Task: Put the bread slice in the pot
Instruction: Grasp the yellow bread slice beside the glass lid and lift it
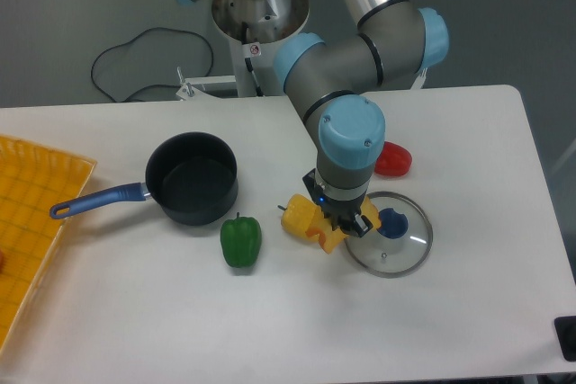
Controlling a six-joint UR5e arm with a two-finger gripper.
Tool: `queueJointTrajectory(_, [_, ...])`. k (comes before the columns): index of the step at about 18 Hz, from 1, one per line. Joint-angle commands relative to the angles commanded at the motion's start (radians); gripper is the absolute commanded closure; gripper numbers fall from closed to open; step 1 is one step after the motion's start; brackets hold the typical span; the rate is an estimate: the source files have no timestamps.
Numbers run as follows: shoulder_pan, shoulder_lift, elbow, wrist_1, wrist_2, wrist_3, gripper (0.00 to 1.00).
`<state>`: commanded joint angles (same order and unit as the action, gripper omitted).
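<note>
gripper point(345, 225) well above the table point(468, 312), jaw state impossible to tell, at yellow pieces beside the glass lid point(392, 245); bread slice point(329, 238) seemingly there, well apart from the empty pot point(192, 177). green pepper point(240, 240) between.

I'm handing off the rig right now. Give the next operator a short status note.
Gripper: well above the table between the yellow pepper and the glass lid; the wrist hides the jaws, so grip unconfirmed.
Bread slice: a yellow piece shows just under the gripper.
Pot: left of the arm, empty, handle pointing left.
Done: approach to the slice.
Left: confirm the grasp, carry left past the green pepper, release in the pot.
</note>
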<state>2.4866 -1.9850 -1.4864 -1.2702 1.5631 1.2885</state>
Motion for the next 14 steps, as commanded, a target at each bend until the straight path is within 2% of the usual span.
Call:
queueJointTrajectory(6, [0.000, 0.000, 0.002, -0.002, 0.003, 0.000, 1.00])
queueJointTrajectory(9, [0.002, 0.023, -0.002, -0.008, 0.003, -0.002, 1.00])
queueJointTrajectory(14, [-0.002, 0.035, -0.005, -0.040, 0.005, -0.009, 1.00])
